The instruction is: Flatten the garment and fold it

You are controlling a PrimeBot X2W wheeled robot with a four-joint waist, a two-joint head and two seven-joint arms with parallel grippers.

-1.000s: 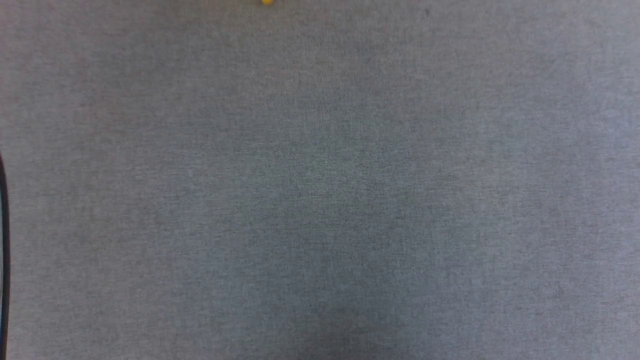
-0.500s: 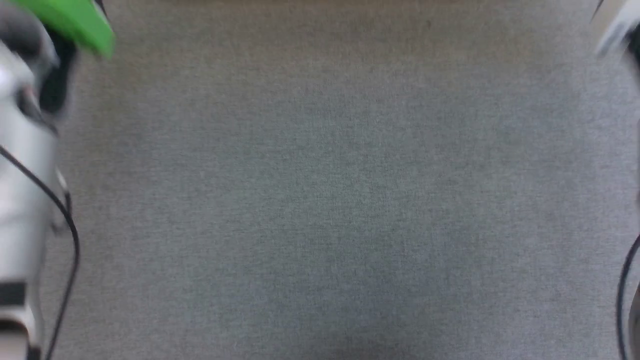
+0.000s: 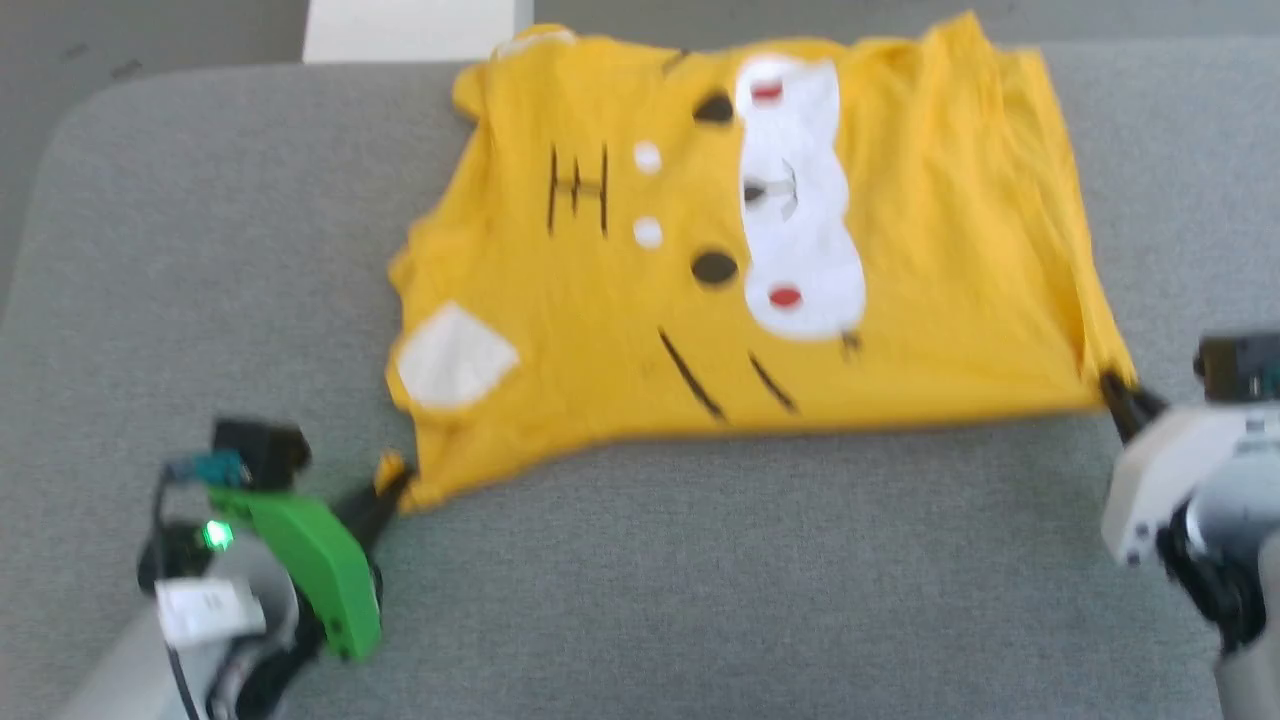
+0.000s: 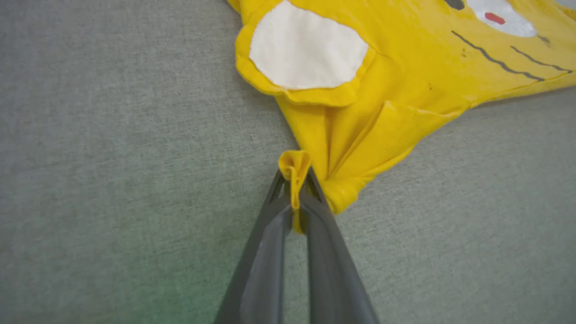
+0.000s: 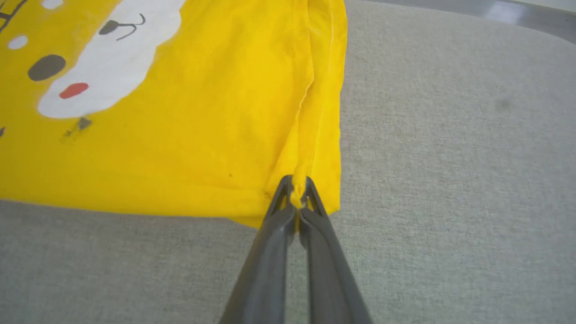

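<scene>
Jaws on both my arms pinch the garment's near corners; wrist views show bunched cloth, my head view the worktop's rounded edge and open grey.

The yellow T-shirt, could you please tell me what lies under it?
The T-shirt lies on the grey surface, visible beside it; anything directly beneath is hidden by the cloth. The left gripper and right gripper each pinch a near corner.
</scene>
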